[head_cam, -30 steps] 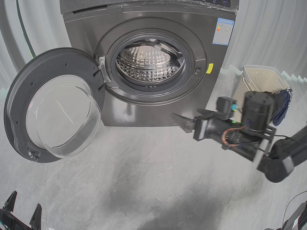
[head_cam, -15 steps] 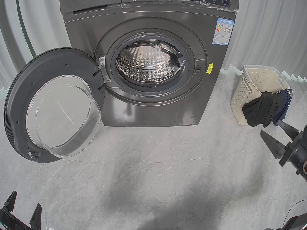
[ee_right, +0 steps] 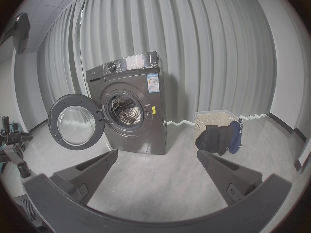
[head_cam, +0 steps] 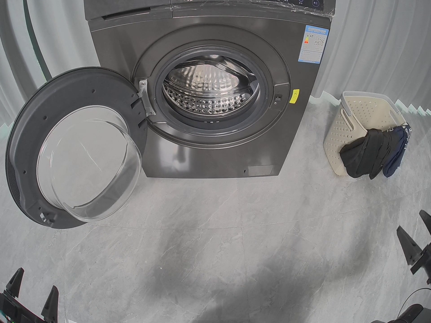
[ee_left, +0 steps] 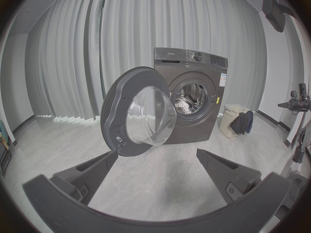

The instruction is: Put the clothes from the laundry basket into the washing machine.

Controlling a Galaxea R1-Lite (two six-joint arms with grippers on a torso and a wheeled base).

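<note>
A grey front-loading washing machine (head_cam: 211, 81) stands ahead with its round door (head_cam: 74, 146) swung fully open to the left; the steel drum (head_cam: 208, 90) looks bare. Right of it sits a cream laundry basket (head_cam: 363, 108) with black clothes (head_cam: 366, 153) and a dark blue garment (head_cam: 397, 146) hanging over its front rim. My right gripper (head_cam: 420, 236) is open, low at the right edge, well short of the basket. My left gripper (head_cam: 31, 292) is open at the bottom left corner, holding nothing. The basket (ee_right: 215, 118) and clothes (ee_right: 215, 138) also lie beyond the right gripper (ee_right: 157, 165).
Grey tiled floor (head_cam: 224, 247) stretches between me and the machine. Pale curtains (head_cam: 386, 37) hang behind the machine and basket. The open door juts out over the floor on the left side.
My right arm has pulled back from in front of the machine, past the basket, down to the right edge. The black clothes it covered are now in plain sight. The left arm has stayed put.
</note>
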